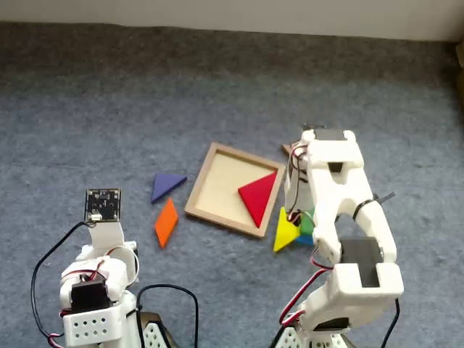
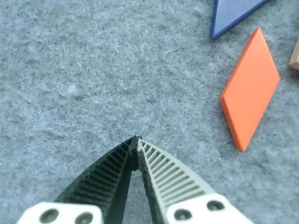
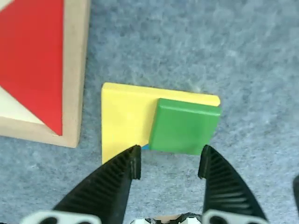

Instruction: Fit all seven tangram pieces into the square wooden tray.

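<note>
The right gripper is being held half open, jaws straddling the green square, seemingly for a pick. The square is lying flat on the yellow triangle, at 4 o'clock of the wooden tray. Inside, the red triangle is lying with its long edge along the 3 o'clock wall and its corner pointing to 9. The left gripper is being held clenched, empty.

Left arm sits folded, well left of the tray, jaws closed. Right arm extends along the tray's right side, jaws parted.
</note>
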### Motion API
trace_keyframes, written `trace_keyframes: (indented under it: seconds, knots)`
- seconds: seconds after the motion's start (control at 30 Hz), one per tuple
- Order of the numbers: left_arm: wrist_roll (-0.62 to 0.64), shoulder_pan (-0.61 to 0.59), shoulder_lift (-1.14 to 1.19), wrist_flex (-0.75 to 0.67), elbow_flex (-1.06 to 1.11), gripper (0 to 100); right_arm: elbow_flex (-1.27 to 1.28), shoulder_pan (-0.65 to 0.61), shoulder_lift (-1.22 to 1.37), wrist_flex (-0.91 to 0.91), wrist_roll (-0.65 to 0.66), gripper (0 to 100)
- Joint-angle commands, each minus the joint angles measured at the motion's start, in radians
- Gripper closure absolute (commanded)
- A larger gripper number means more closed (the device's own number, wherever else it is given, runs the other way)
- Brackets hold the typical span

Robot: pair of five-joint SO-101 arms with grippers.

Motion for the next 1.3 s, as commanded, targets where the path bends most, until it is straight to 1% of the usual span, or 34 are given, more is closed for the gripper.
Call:
trace_keyframes:
  seconds: [0.0, 0.27, 0.4, 0.57, 0.73, 0.87, 1.03, 1.17, 1.2, 1.27]
  knots:
    - [-0.003, -0.008, -0.027, 0.005, 0.019, 99, -0.061, 0.022, 0.015, 0.016, 0.012, 79.2]
    - [-0.003, -0.008, -0.027, 0.005, 0.019, 99, -0.128, 0.021, 0.148, 0.01, 0.012, 79.3]
    - [-0.003, -0.008, -0.027, 0.005, 0.019, 99, -0.139, 0.021, 0.17, 0.016, 0.012, 80.1]
    - [-0.003, -0.008, -0.027, 0.005, 0.019, 99, -0.139, 0.025, 0.17, 0.016, 0.012, 89.9]
    - [-0.003, -0.008, -0.027, 0.005, 0.019, 99, -0.139, 0.025, 0.153, 0.019, 0.015, 91.4]
    - [-0.003, -0.008, -0.027, 0.005, 0.019, 99, -0.133, 0.021, 0.01, 0.019, 0.077, 91.4]
    - [-0.003, -0.008, -0.027, 0.005, 0.019, 99, -0.031, 0.022, -0.225, 0.012, 0.084, 93.4]
    - [-0.003, -0.008, -0.027, 0.005, 0.019, 99, 0.041, 0.001, -0.348, 0.019, 0.084, 93.7]
    - [-0.003, -0.008, -0.027, 0.005, 0.019, 99, 0.058, -0.002, -0.366, 0.021, 0.086, 92.8]
    - [-0.003, -0.008, -0.027, 0.005, 0.019, 99, 0.099, -0.021, -0.394, 0.021, 0.133, 87.8]
